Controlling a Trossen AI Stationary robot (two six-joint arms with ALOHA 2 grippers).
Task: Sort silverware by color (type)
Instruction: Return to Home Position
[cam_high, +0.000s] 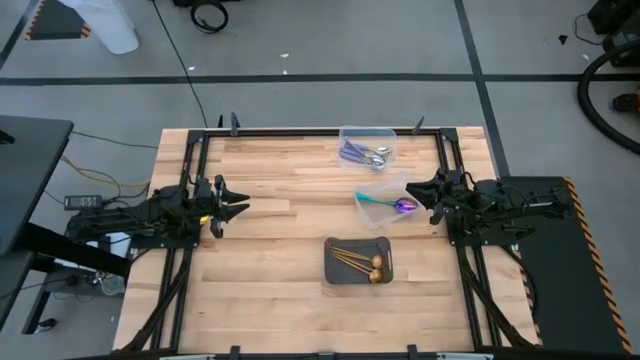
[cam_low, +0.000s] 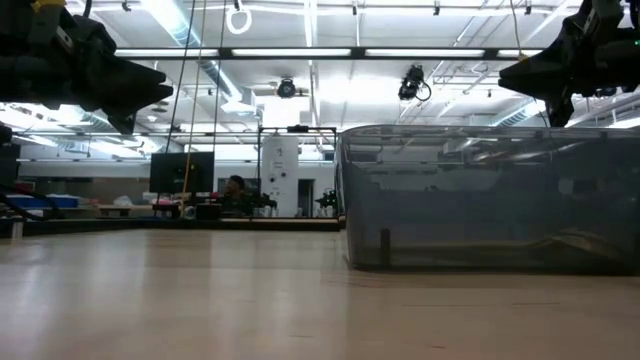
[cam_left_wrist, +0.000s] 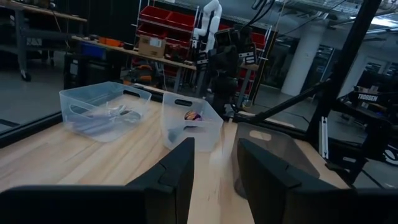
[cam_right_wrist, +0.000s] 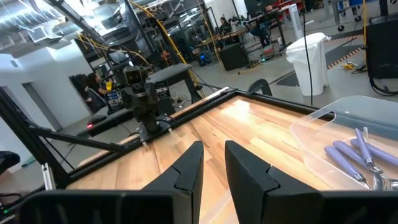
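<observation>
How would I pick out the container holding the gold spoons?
On the wooden table stand three containers. The gold spoons lie in the dark grey tray, set apart from the other two. It alone is tinted; the others are clear plastic tubs.

Left gripper (cam_left_wrist: 214, 152): two dark fingers parted, nothing between them, above the light wooden tabletop (cam_left_wrist: 74, 162). Clear plastic tub (cam_left_wrist: 78, 102) by the black-railed edge holds lilac-handled silver utensils (cam_left_wrist: 115, 116). A second clear tub (cam_left_wrist: 180, 132) just beside it shows an iridescent spoon (cam_left_wrist: 193, 116). Dark grey tray (cam_left_wrist: 277, 146) nearby. The other dark arm (cam_left_wrist: 224, 68) stands at the opposite edge.
</observation>
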